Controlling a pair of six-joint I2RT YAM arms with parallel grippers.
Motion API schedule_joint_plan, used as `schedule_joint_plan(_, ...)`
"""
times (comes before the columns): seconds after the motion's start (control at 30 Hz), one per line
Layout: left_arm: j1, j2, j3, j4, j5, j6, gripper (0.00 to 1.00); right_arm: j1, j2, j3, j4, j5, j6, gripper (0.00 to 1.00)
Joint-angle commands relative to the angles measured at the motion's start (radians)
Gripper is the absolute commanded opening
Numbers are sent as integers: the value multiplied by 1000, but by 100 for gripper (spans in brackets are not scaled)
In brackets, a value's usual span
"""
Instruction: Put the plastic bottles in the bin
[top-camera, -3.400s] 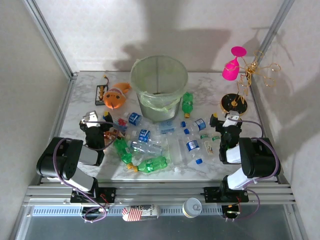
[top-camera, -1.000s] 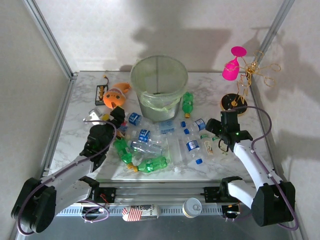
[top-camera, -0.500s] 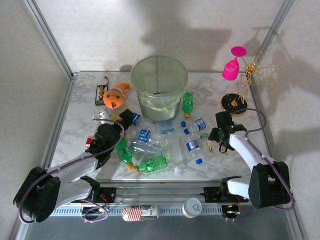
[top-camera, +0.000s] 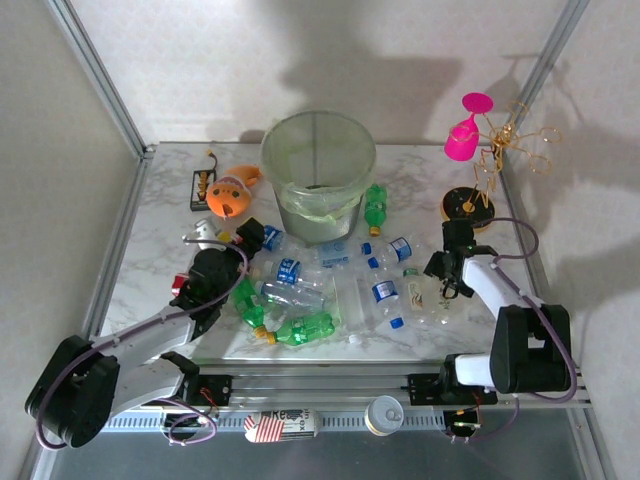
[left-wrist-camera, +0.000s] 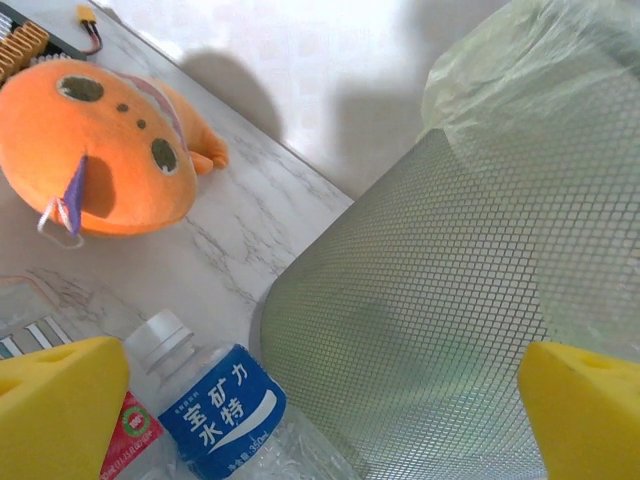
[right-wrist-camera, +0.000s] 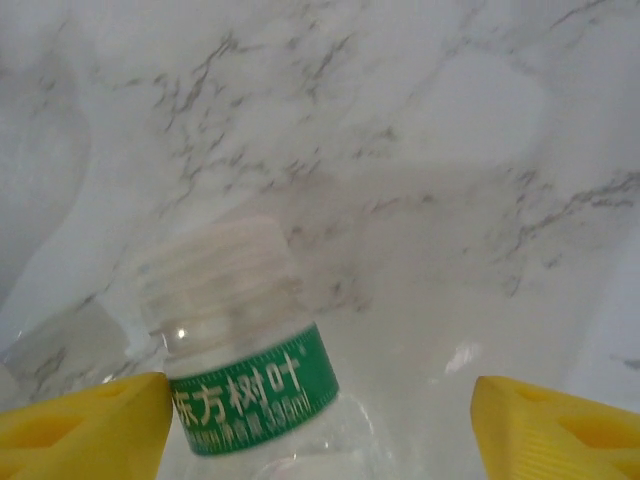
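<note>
- A tall, round, pale-green translucent bin (top-camera: 320, 215) with a light green bag liner stands upright at the far middle of the marble worktop (top-camera: 150, 250).
- Small plastic bottles (top-camera: 300, 295), clear and green, lie on their sides in a loose heap just in front of the bin, pointing every way.
- The left fingers (left-wrist-camera: 60, 405) are spread wide, holding nothing. Between them lies a clear blue-labelled bottle (left-wrist-camera: 215, 410), its long axis slanted and its pale cap towards the orange plush toy (left-wrist-camera: 100, 150).
- The bin's meshed wall rises right behind this bottle, between the fingers.
- The right fingers (right-wrist-camera: 80, 430) are also wide apart. A clear green-labelled bottle (right-wrist-camera: 250, 385) lies between them, close against the left one, with its white cap pointing away from the camera; contact is unclear.
- A green bottle (top-camera: 374, 210) lies beside the bin's right wall.
- A pink plastic goblet (top-camera: 463, 135) hangs upside down on a gold rack at the far right, well apart from the bottles.
</note>
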Motion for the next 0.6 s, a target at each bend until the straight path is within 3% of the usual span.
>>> schedule_joint_plan(0.0,-5,-43,-17,-18,-47,28,100,-36,49,37,69,-7,-27,77)
schedule_joint_plan(0.57,-2,-134,-60,-67,-130,23,100,-41,119,-15,171,-51,-29,56)
